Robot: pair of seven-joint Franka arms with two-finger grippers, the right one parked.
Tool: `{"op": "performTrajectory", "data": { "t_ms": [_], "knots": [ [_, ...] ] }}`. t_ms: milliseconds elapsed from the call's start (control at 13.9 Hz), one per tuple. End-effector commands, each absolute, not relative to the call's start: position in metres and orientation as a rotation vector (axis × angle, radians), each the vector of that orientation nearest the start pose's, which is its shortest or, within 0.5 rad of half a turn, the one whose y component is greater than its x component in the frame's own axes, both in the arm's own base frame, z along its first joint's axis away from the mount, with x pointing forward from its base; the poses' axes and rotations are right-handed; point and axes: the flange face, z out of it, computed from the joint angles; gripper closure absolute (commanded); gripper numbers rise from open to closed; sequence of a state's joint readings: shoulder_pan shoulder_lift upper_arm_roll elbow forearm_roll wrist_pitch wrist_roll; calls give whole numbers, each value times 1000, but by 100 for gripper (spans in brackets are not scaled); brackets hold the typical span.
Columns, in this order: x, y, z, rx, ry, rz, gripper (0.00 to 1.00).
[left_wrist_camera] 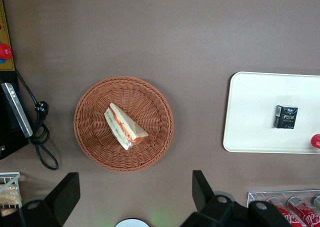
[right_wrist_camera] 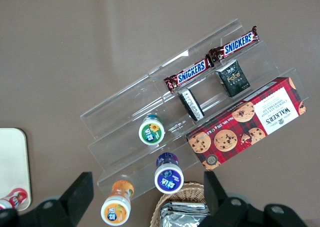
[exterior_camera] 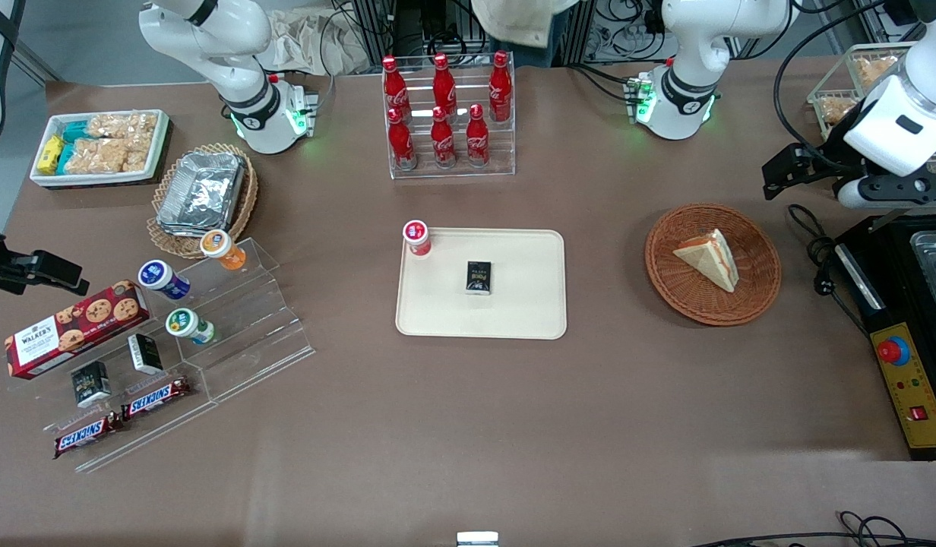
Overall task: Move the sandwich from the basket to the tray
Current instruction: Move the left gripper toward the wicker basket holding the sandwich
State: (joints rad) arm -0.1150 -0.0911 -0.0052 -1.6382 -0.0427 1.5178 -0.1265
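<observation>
The sandwich [exterior_camera: 711,257] lies in the basket [exterior_camera: 669,277]. The gripper [left_wrist_camera: 135,199] hangs high above it, fingers [left_wrist_camera: 200,187] spread wide, empty. The tray [exterior_camera: 529,315] sits well apart.

1. Gripper [left_wrist_camera: 132,197] hangs high w/ fingers wide, nothing btwn it & sandwich [left_wrist_camera: 125,126] in basket [left_wrist_camera: 95,147].
2. Bare table btwn basket & tray [exterior_camera: 544,319].
3. Tray obstacles: black box [exterior_camera: 479,276], red-capped bottle [exterior_camera: 417,238] at corner; rest free.
</observation>
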Motion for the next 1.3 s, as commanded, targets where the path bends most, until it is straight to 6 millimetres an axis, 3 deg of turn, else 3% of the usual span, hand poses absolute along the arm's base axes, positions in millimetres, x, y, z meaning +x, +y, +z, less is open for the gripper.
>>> {"op": "performTrajectory", "data": {
  "t_ms": [0, 289, 505, 649, 866, 1010, 1227],
  "knots": [
    [517, -65, 642, -3189, 10, 75, 0],
    [511, -62, 638, -3179, -31, 123, 0],
    [496, -57, 631, -3148, -372, 159, 0],
    [478, -51, 619, -3129, -469, 166, 0],
    [467, -42, 594, -3038, -764, 186, 0],
    [462, -31, 577, -2988, -864, 181, 0],
    [443, -19, 531, -2959, -1018, 97, 0]
  ]
}}
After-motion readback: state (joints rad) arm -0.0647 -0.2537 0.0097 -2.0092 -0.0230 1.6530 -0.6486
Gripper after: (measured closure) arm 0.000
